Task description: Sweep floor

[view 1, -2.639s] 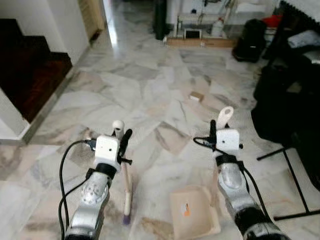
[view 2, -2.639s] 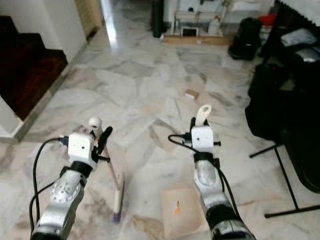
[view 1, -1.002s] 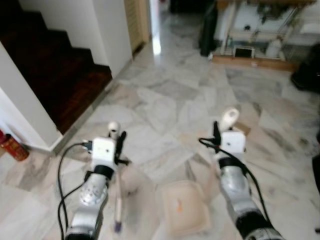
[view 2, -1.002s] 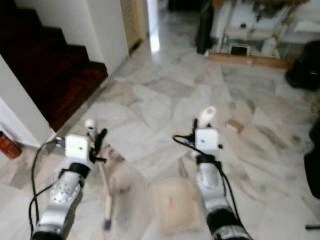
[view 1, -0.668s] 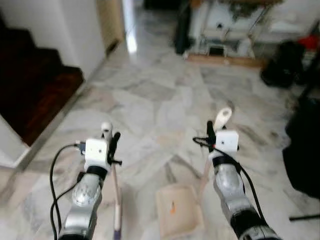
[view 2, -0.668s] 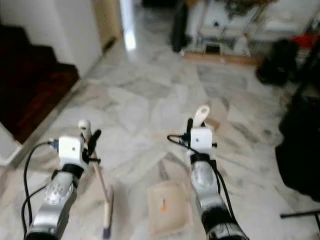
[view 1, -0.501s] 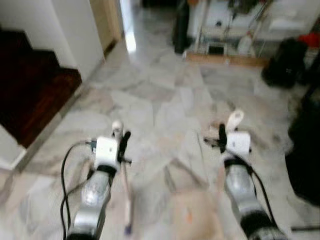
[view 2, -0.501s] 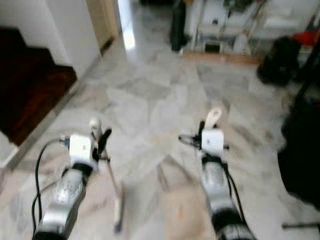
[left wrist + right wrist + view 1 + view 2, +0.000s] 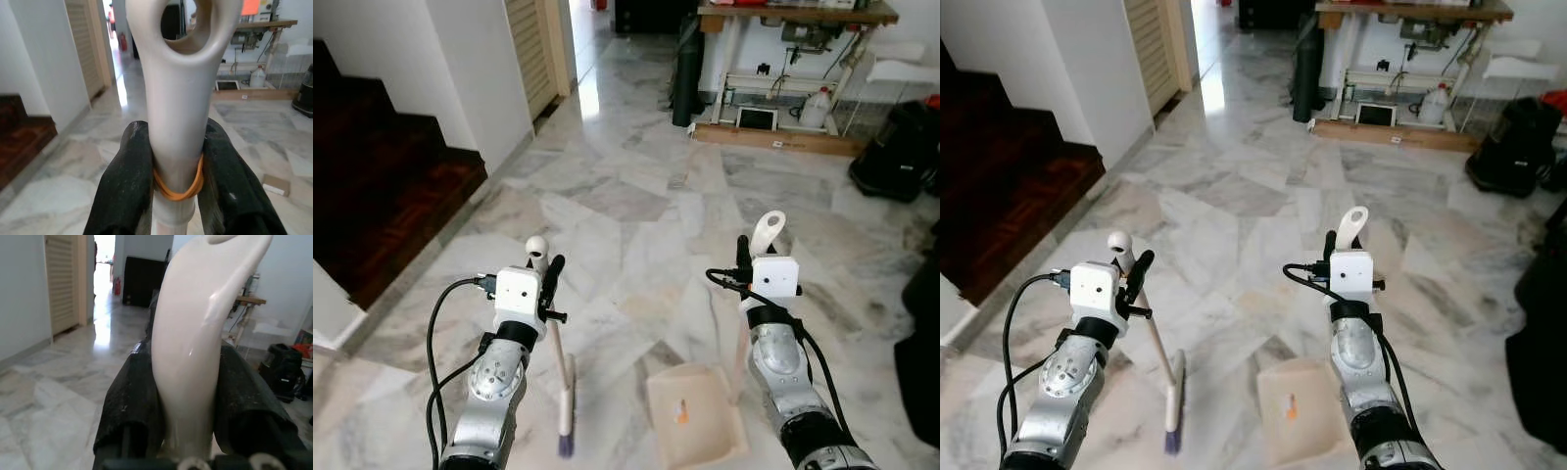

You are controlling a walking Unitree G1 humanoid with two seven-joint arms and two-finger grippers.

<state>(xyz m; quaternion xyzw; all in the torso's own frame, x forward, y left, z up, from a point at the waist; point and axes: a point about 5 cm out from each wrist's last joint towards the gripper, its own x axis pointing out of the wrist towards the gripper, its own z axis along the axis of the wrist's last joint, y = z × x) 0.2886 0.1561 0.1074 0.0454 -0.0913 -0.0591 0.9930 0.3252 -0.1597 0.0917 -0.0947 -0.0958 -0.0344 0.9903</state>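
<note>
My left gripper is shut on the pale handle of a broom, whose head rests on the marble floor just in front of me. In the left wrist view the black fingers clamp the broom handle just above an orange rubber band. My right gripper is shut on the upright handle of a cream dustpan; its pan lies flat on the floor with a small orange mark inside. The right wrist view has the dustpan handle pinched between both fingers. A small brown box lies on the floor ahead.
Dark wooden stairs and a white wall corner stand on my left. At the far end are a table frame with bottles and a black bag. Another dark object sits close on my right.
The camera view has swung left and moved forward and is sharp again. Both grippers keep the same hold on broom and dustpan, which stay in the same place before me.
</note>
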